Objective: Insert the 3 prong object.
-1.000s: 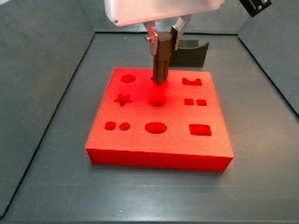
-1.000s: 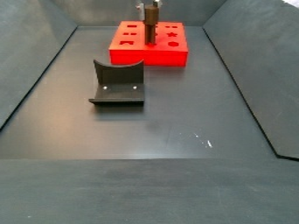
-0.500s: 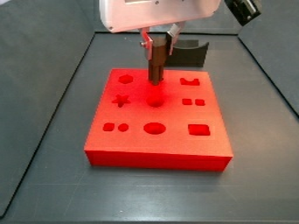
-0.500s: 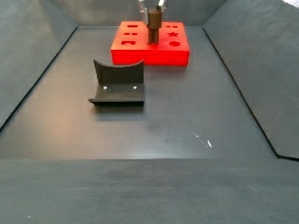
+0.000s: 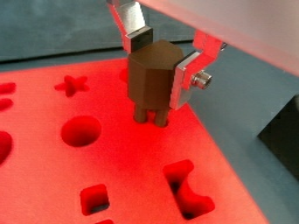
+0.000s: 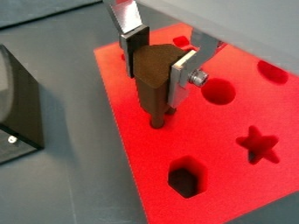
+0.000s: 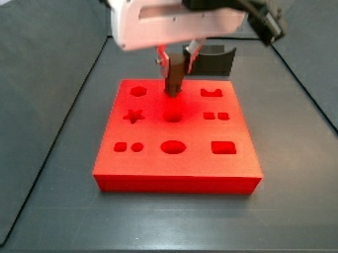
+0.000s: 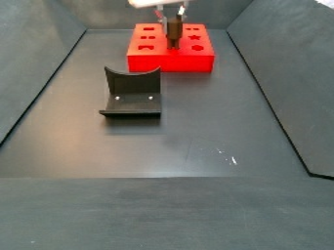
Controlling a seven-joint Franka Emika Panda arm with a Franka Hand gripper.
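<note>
Gripper [image 5: 162, 63], 3 prong object [image 5: 149, 83] lower over red block [image 5: 70, 175]

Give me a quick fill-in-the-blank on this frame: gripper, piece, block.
1. The gripper is shut on the ___ piece, the 3 prong object.
2. That piece stands ___, prongs down, over the red block.
3. The star-shaped hole in the block is ___.

Missing words: brown; upright; empty
</note>
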